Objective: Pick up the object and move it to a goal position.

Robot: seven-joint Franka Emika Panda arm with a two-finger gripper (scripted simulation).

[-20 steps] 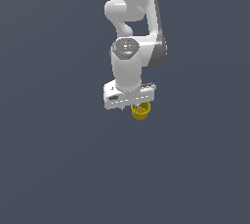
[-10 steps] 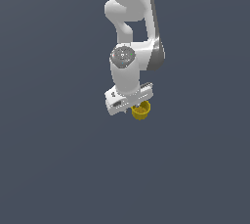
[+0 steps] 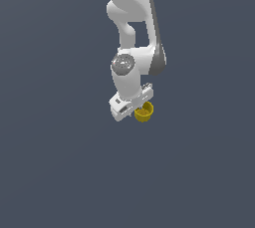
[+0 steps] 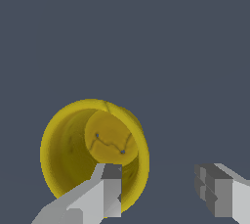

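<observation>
panda arm (image 3: 134, 33) bent over a small yellow cup

the gripper (image 4: 161, 193) hangs spread wide, grasping nothing; one finger (image 4: 105, 189) sits inside the mouth of the cup (image 4: 95, 154), the other outside, apart from the wall. the cup lies just under the gripper. it looks light, stiff and smooth; pinching the rim wall between the fingers seems best.

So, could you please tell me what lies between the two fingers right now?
In the wrist view, the cup's near wall and rim, then bare grey background; the yellow cup sits off to one side, with one finger overlapping its rim.
</observation>
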